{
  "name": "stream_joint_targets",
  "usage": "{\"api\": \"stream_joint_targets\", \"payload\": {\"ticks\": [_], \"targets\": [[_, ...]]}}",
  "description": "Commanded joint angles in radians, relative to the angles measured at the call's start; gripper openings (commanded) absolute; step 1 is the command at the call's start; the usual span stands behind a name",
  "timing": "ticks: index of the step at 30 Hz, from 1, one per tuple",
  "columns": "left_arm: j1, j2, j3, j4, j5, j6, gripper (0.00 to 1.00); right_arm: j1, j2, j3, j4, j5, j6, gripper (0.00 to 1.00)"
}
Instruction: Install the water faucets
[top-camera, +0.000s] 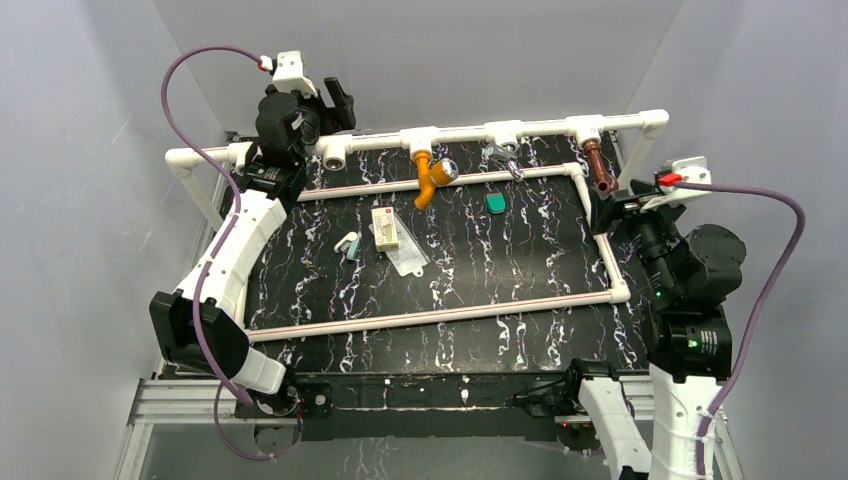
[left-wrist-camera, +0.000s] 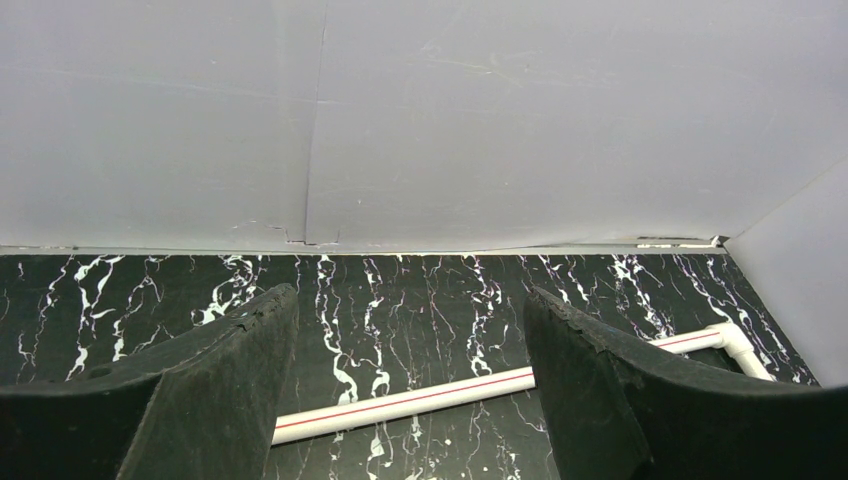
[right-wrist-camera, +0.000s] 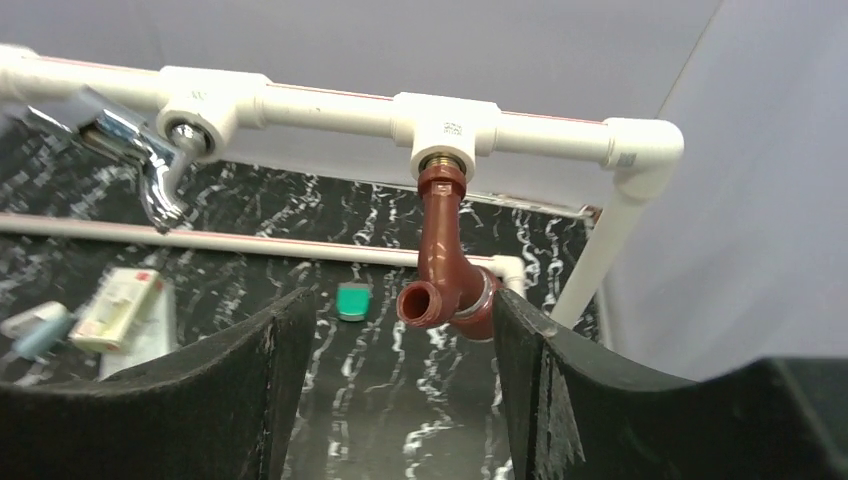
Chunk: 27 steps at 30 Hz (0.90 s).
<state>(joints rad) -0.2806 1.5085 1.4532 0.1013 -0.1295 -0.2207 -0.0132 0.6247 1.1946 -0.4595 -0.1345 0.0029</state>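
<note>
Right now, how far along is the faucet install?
Done: orange faucet, chrome tap and reddish-brown faucet hang from their tees. In hand: nothing; right jaws stand open facing the brown one. Remaining: far-left tee looks empty; no spare faucet visible.

reddish-brown faucet (right-wrist-camera: 441, 255): knob mostly hidden behind its own body | chrome tap (right-wrist-camera: 150, 165): blurred | small box (top-camera: 385, 228): label print too small to read | white pipe (left-wrist-camera: 400, 398): stretches hidden behind left gripper (left-wrist-camera: 410, 300) fingers (left-wrist-camera: 225, 385) | right arm (top-camera: 690, 345): base cut off by bottom edge
</note>
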Motion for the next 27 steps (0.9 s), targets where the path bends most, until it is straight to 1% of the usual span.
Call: {"api": "stream_joint_targets", "payload": {"ticks": [1, 6, 8, 18, 22, 27], "targets": [[0.006, 0.145, -0.104, -0.259, 0.011, -0.001, 0.79, 0.013, 0.034, -0.024, 0.114, -0.058, -0.257, 0.73], [0.007, 0.142, -0.106, -0.259, 0.010, 0.001, 0.79, 0.013, 0.054, -0.050, 0.165, -0.054, -0.341, 0.75], [0.007, 0.143, -0.106, -0.258, 0.015, 0.001, 0.79, 0.013, 0.055, -0.062, 0.187, -0.067, -0.356, 0.76], [0.006, 0.152, -0.103, -0.260, 0.020, -0.002, 0.79, 0.012, 0.072, -0.169, 0.294, -0.023, -0.408, 0.75], [0.007, 0.154, -0.101, -0.262, 0.021, -0.001, 0.79, 0.012, 0.086, -0.183, 0.332, -0.018, -0.396, 0.73], [0.007, 0.162, -0.099, -0.263, 0.024, -0.001, 0.79, 0.013, 0.113, -0.182, 0.354, -0.002, -0.371, 0.65]]}}
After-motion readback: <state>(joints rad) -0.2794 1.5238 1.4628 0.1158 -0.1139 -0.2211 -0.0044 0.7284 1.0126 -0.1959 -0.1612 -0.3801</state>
